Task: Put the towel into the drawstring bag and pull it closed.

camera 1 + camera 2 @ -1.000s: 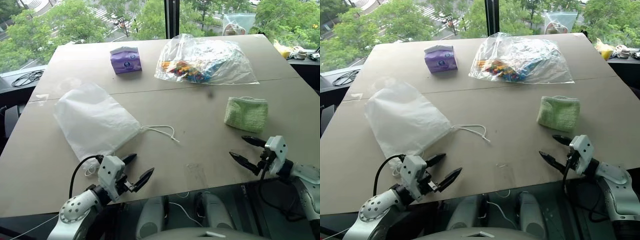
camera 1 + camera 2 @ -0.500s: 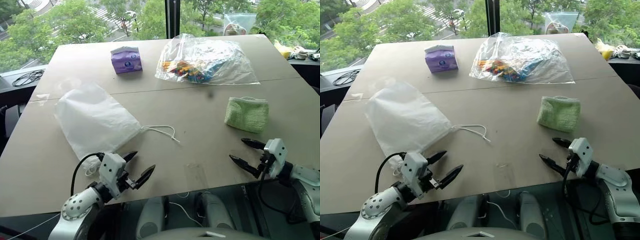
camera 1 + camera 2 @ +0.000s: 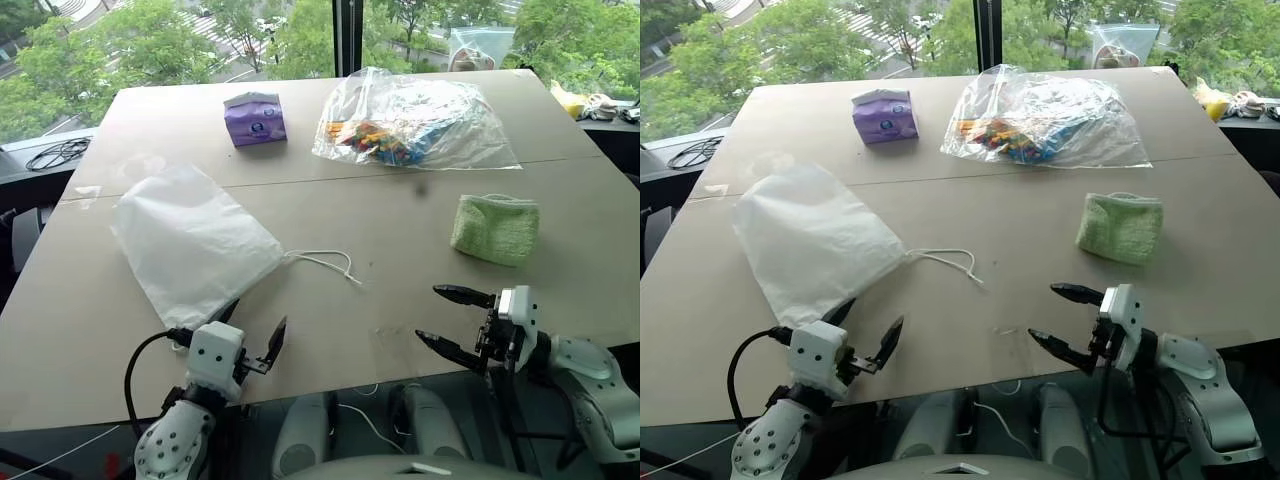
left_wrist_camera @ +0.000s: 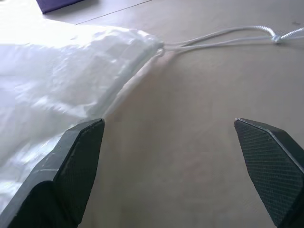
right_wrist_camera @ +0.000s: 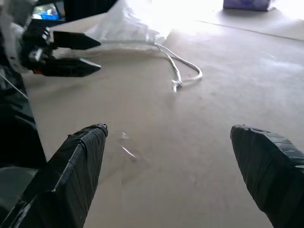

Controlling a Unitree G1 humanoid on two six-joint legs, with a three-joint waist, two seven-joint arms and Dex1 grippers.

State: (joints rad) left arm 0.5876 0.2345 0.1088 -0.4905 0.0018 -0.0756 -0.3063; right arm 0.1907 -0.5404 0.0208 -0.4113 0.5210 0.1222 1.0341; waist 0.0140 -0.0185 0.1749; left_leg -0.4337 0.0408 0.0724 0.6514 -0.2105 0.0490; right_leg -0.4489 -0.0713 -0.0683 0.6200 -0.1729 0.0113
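Drawstring bag (image 3: 190, 243) near corner hidden behind left gripper (image 3: 250, 333); tissue packet (image 3: 255, 118) print unreadable.

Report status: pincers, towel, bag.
Both pincers open and empty, left by the bag, right short of the towel. Towel out of the bag, cord slack. Nothing in the way.

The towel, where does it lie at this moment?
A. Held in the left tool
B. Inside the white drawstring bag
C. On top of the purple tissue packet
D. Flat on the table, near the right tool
D: the towel lies flat on the table, beyond the open right tool, untouched.
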